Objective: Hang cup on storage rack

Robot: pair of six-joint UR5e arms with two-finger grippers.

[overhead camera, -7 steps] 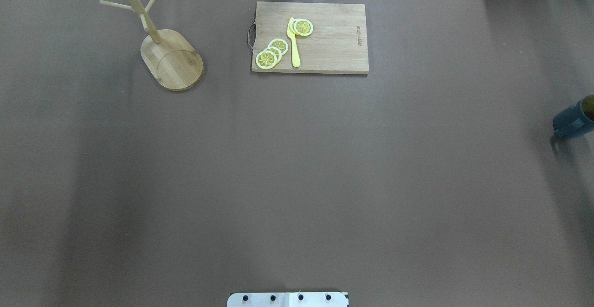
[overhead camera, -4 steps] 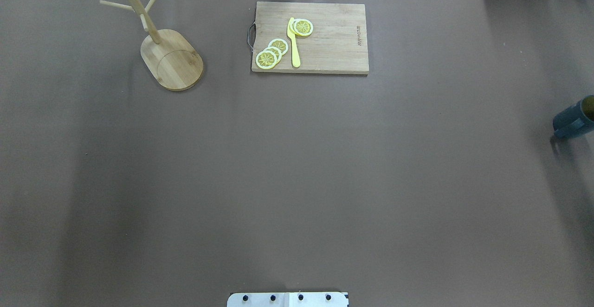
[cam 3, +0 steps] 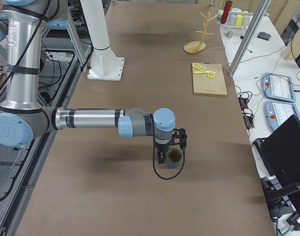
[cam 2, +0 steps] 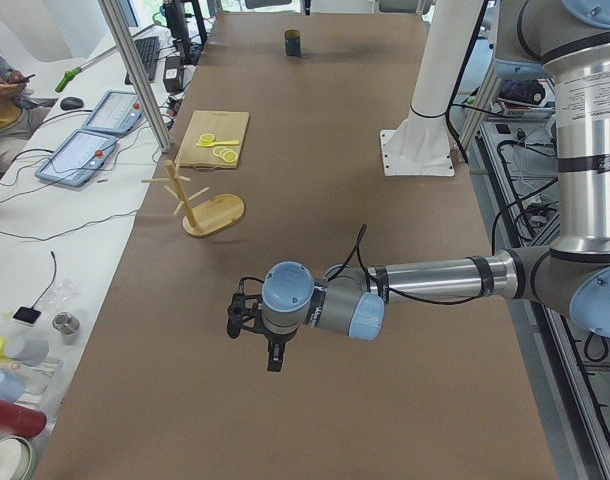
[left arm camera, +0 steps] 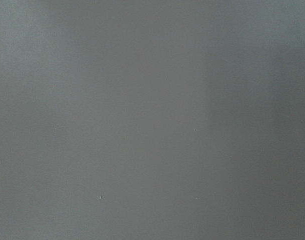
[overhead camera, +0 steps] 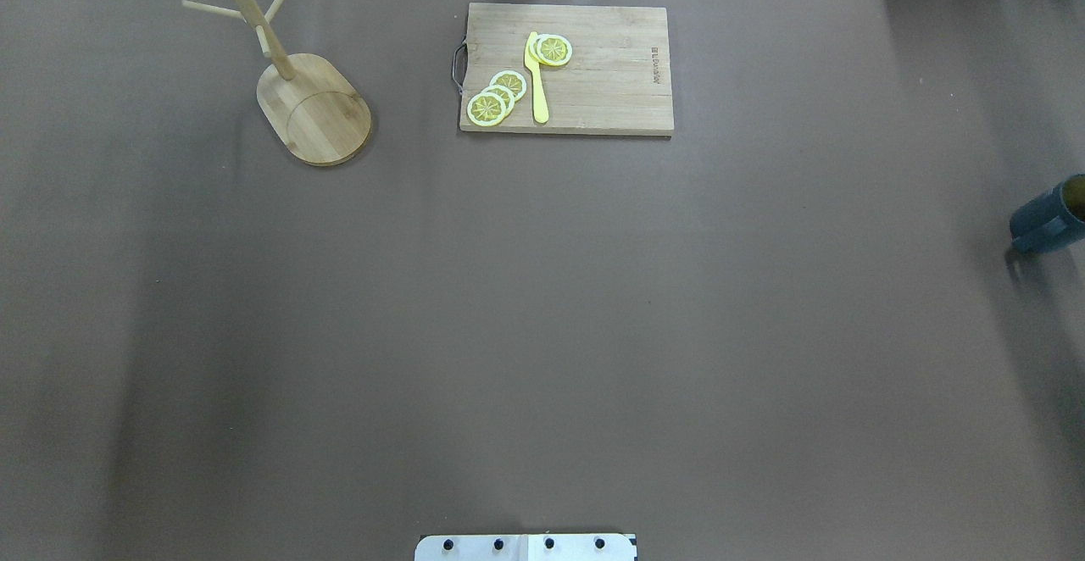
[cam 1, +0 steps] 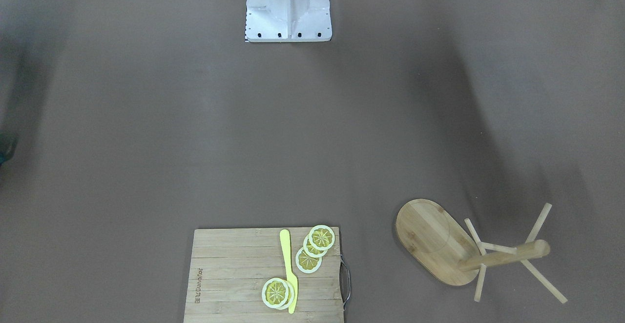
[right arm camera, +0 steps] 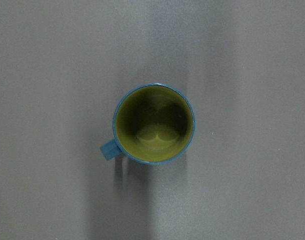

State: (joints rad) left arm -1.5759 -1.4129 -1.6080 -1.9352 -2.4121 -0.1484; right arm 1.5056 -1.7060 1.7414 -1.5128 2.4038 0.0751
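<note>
1. Cup [right arm camera: 154, 124] sits upright in the middle of the right wrist view, handle [right arm camera: 108, 149] to the lower left. No fingers show, so I'd centre on the rim and descend clear of the handle.
2. Exterior right: the right gripper [cam 3: 172, 149] hangs just above the cup. I cannot tell its jaw state.
3. Overhead adds what the wrist view lacks: the storage rack [overhead camera: 315, 116] stands far-left, well apart from the cup at the right edge.
4. Exterior left: the left gripper [cam 2: 250, 325] hovers over the table [cam 2: 385, 400], jaws unreadable.

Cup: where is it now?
The cup stands upright at the overhead view's right edge, under the right gripper, across the table from the storage rack.
</note>
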